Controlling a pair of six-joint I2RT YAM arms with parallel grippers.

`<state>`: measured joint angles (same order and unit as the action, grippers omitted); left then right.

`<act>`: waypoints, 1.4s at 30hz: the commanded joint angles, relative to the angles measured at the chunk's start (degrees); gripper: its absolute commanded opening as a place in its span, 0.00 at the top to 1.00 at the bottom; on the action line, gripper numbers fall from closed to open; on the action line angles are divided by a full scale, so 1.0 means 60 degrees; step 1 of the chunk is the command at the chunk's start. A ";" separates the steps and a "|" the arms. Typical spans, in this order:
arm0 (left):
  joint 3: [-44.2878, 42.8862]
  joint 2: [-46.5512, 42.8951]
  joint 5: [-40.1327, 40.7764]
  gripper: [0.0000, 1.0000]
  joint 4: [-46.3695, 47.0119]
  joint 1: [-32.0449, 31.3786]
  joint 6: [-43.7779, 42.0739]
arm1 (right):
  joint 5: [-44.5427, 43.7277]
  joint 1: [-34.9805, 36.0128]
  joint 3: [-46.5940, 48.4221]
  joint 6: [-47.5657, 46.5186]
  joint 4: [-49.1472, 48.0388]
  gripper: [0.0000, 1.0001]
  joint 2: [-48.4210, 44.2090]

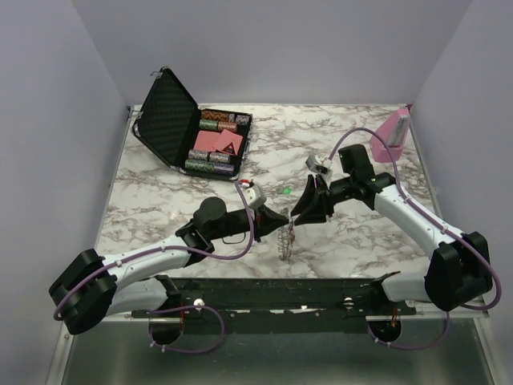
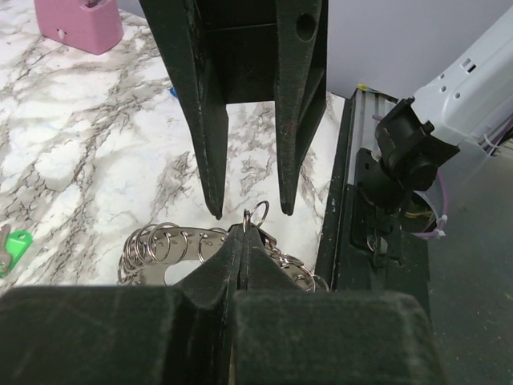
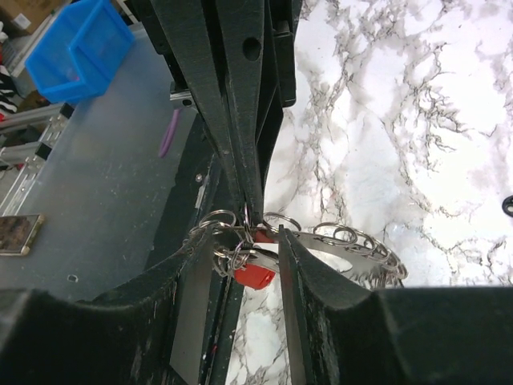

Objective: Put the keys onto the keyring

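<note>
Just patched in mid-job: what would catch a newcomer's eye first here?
At front centre the left gripper, jaws shut, pinches the keyring, and the right gripper faces it tip to tip, jaws apart. A red key shows among its rings; an open black case sits far left.

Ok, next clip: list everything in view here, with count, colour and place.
case: one, black, open, far left of the table
chips: several stacks, mixed colours, inside the case
cards: two, pink, inside the case
stand: one, pink, far right corner
green key: one, loose on the table
red key: one, on the keyring
keyring: one, silvery chain of rings, held up between the hands
bin: one, blue, off the table
table: one, white marble
left hand: black, shut on the keyring
right hand: black, open around that ring
</note>
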<state>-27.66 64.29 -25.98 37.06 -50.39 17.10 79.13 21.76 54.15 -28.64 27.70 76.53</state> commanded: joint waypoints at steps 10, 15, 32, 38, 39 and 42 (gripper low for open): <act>-0.0283 -0.0081 0.1062 1.00 0.0518 -0.0185 0.0196 | -0.0298 0.0065 -0.0221 0.0511 -0.0647 0.54 -0.0128; -0.0209 -0.0095 0.1356 1.00 0.0635 -0.0259 0.0314 | -0.0474 0.0065 -0.0265 0.0701 -0.0837 0.56 -0.0128; -0.0078 0.0081 0.1634 1.00 0.1045 -0.0390 0.0577 | -0.0825 0.0167 -0.0368 0.1141 -0.1307 0.64 -0.0128; -0.0078 0.0124 0.1634 1.00 0.1060 -0.0434 0.0592 | -0.0826 0.0168 -0.0324 0.1127 -0.1307 0.76 -0.0143; -0.0049 0.0139 0.1649 1.00 0.1060 -0.0434 0.0592 | -0.0826 0.0168 -0.0309 0.1155 -0.1307 0.79 -0.0143; -0.0004 0.0110 0.1678 1.00 0.1075 -0.0434 0.0592 | -0.0826 0.0153 -0.0295 0.1112 -0.1278 0.88 -0.0129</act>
<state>-27.64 65.06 -16.95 39.55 -52.62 20.08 75.20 22.41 52.64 -22.28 20.56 76.47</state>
